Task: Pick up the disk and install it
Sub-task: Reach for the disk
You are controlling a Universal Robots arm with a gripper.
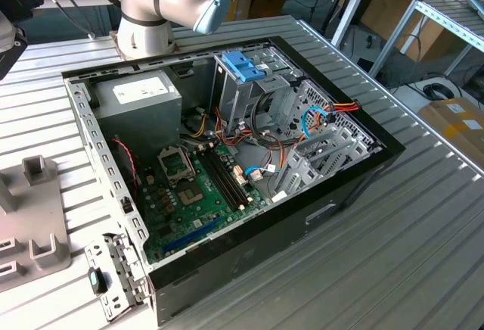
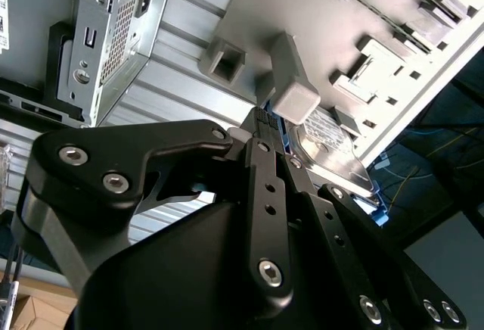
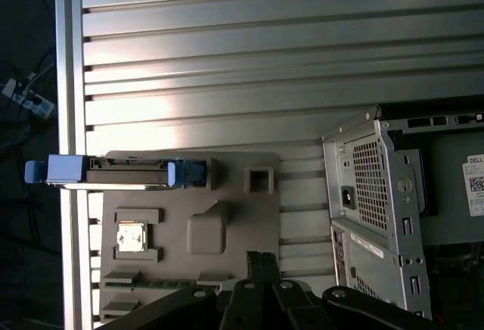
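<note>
The disk (image 3: 125,172) stands on edge in a slot of a grey plastic holder (image 3: 227,194), with the blue frame showing at both of its ends. In the second wrist view its silver face (image 2: 333,144) shows just beyond my fingertips, beside a grey post of the holder (image 2: 295,95). My gripper (image 3: 262,256) hovers over the holder with its two black fingers pressed together and nothing between them. It is off to one side of the disk and does not touch it. The black linkages of the gripper (image 2: 266,122) cover part of the disk.
An open computer case (image 1: 348,186) lies on the slatted metal table (image 1: 423,254), with a motherboard, cables and a grey power supply (image 1: 140,95) inside. A blue latch on a metal drive cage (image 1: 243,65) sits at its far side. The grey holder (image 1: 34,224) is at the exterior view's left.
</note>
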